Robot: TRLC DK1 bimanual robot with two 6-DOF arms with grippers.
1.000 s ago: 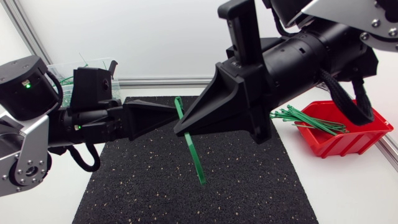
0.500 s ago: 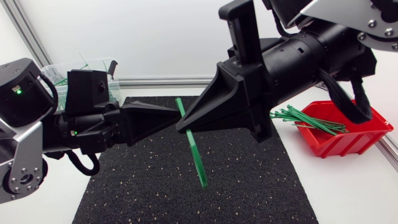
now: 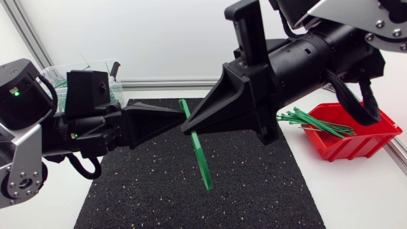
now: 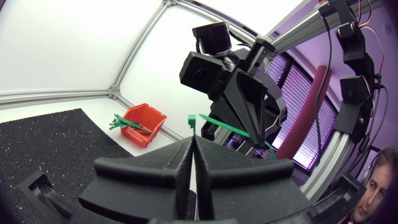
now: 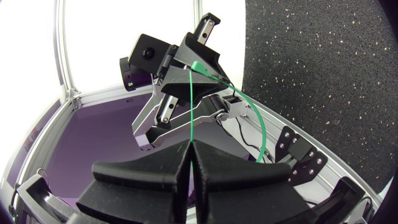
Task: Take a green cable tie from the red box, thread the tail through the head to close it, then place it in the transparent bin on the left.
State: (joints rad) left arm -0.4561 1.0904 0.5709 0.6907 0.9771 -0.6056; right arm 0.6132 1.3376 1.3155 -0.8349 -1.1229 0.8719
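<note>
A green cable tie (image 3: 202, 159) hangs slanted above the black mat, between my two grippers at mid-table. My left gripper (image 3: 180, 121) comes in from the left and is shut on the tie close to its head (image 4: 193, 121). From the right, my right gripper (image 3: 186, 130) meets it tip to tip, shut on the strap (image 5: 190, 106). In the right wrist view the strap runs straight from my right gripper (image 5: 189, 144) to the left gripper (image 5: 198, 62), then curves away in an arc. The red box (image 3: 356, 143) with several green ties (image 3: 311, 121) stands at the right. The transparent bin (image 3: 70, 76) is at the back left.
A black speckled mat (image 3: 159, 184) covers the middle of the white table. The right arm's bulky black body (image 3: 305, 57) hangs over the mat's back right. The red box (image 4: 146, 121) also shows in the left wrist view, beyond the mat's edge.
My left arm's wrist section has shifted a little to the left and turned slightly. Both grippers stay shut on the tie, which has hardly moved.
</note>
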